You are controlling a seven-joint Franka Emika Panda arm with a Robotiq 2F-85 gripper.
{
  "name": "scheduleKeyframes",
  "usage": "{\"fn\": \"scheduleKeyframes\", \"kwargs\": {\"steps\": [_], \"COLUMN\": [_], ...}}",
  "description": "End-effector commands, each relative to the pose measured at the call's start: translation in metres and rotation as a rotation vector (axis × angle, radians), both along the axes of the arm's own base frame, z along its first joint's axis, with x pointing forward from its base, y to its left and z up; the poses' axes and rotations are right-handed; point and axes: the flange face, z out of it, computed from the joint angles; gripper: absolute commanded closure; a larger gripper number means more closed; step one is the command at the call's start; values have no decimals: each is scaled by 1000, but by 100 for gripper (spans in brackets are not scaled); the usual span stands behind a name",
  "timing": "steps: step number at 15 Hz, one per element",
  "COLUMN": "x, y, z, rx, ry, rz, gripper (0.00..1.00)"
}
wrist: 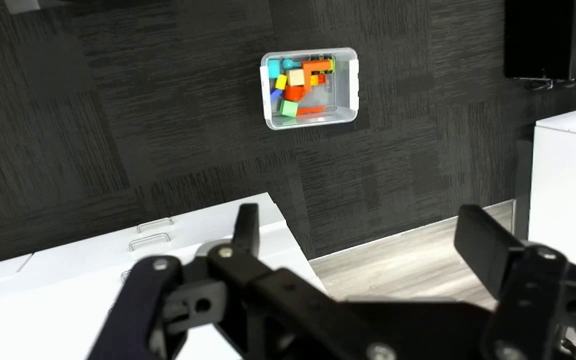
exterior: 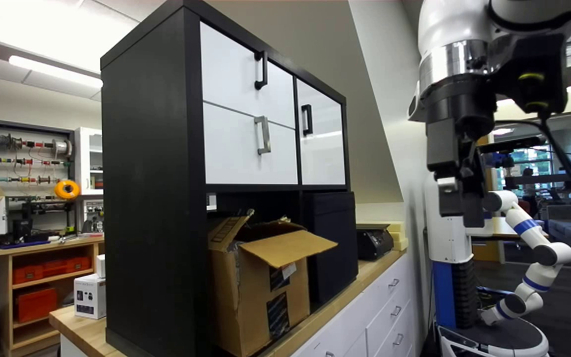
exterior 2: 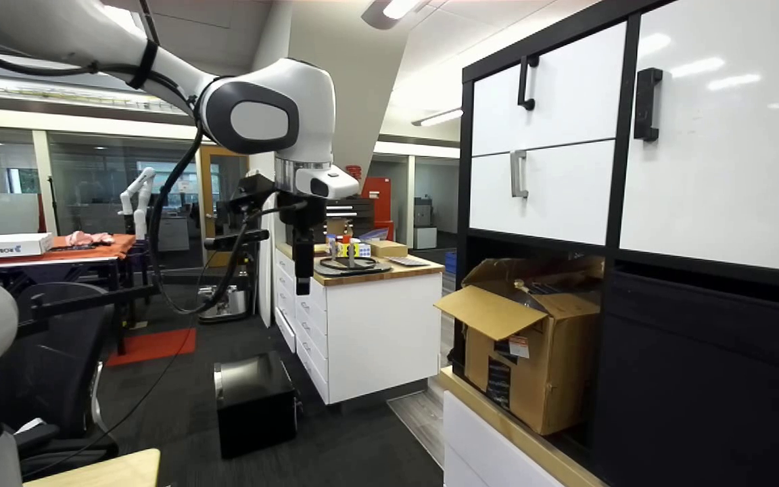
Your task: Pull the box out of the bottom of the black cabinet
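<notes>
Jaws spread, nothing caught

And there it is, well apart from the jaws: the large brown cardboard box (exterior 2: 531, 379), tucked low in the tall black cabinet (exterior: 151, 188), its loose tan flap (exterior 2: 489, 311) jutting out on the jaws' side, likely a ready handhold! The black two-fingered gripper (wrist: 360, 232) points down, perhaps to straddle that flap. Its jaws stand far apart, holding nothing, touching nothing.
</notes>
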Motion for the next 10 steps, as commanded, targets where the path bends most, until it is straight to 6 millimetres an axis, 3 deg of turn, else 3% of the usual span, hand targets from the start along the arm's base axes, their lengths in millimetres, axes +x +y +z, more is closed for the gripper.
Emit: {"fn": "scheduleKeyframes", "kwargs": {"steps": [1,10], "x": [28,100], "y": [-7,-15], "z": [-6,-10], "rx": [-20,-132], "ry": [-59,-188], "rz": [41,311], "gripper": [0,0]}}
